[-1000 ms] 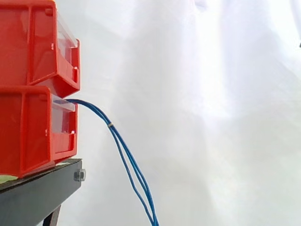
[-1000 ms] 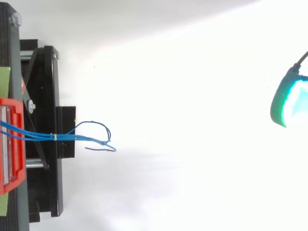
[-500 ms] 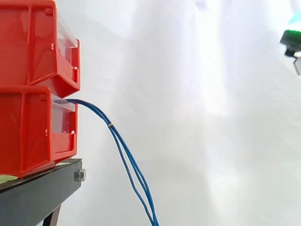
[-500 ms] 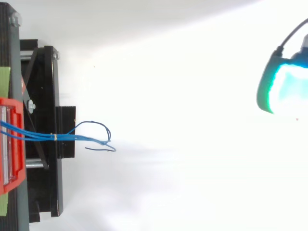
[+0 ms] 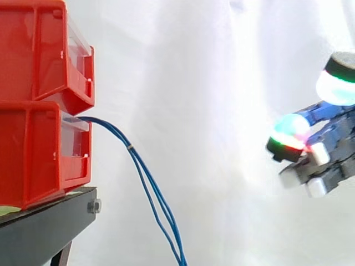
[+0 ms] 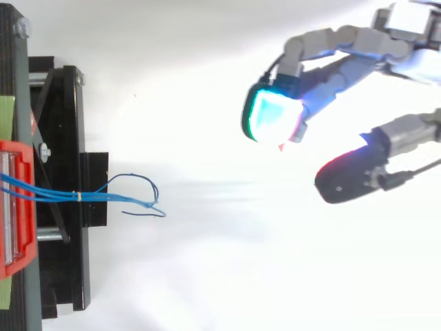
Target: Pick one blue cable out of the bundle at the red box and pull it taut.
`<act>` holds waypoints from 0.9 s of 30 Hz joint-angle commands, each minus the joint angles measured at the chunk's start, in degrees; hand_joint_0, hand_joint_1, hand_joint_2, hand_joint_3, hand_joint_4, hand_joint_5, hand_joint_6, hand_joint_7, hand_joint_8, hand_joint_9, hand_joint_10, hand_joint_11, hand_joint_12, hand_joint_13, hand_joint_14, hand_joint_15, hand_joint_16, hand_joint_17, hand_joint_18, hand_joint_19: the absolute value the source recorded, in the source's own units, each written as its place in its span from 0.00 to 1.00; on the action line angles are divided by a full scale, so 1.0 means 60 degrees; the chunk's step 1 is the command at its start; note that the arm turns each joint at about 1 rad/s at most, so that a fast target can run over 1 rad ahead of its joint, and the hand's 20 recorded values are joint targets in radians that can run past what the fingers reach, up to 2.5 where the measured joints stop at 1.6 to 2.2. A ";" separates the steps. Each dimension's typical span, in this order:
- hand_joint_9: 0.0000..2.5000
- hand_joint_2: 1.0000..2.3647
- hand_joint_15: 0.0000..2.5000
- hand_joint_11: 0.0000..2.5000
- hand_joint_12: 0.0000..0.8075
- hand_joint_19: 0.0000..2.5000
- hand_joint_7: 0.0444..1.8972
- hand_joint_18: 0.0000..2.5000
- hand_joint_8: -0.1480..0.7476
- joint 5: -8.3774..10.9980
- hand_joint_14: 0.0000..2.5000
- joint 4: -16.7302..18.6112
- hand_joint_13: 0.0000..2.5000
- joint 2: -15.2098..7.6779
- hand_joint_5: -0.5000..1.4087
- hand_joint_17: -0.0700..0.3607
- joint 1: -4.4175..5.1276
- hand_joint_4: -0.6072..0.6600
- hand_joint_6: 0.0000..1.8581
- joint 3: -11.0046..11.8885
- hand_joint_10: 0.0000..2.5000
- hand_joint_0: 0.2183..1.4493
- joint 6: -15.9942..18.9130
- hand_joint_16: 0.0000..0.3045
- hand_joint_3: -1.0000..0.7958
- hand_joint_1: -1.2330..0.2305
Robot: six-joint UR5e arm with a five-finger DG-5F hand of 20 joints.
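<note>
While poised at the right, well apart from the bundle, hovers with hand (image 6: 358,43) spread, glowing fingertips (image 6: 272,116) relaxed, gripping nothing. Leaves the blue cables (image 5: 145,176) spilling from the front of the lower red bin (image 5: 33,155), banded together just outside, drooping slack past the black stand (image 5: 44,227).

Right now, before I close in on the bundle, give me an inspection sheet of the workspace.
Surface: black stand carrying two stacked red bins.
Job's things: blue cable bundle leaves the lower bin and hangs slack past the stand.
Clutter: pale green strip on the stand.
Grippers: hand open, holding nothing, apart from the bundle.
Cables: strands held by a small band near the bin; none taut.
Surroundings: white curtain.
</note>
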 commanded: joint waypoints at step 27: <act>0.41 0.00 0.13 0.50 0.54 0.14 0.58 0.22 0.55 0.0311 0.00 0.2304 0.25 -0.3421 0.20 0.49 0.0011 0.73 0.27 0.2923 0.01 0.23 -0.0515 0.21 0.28 0.38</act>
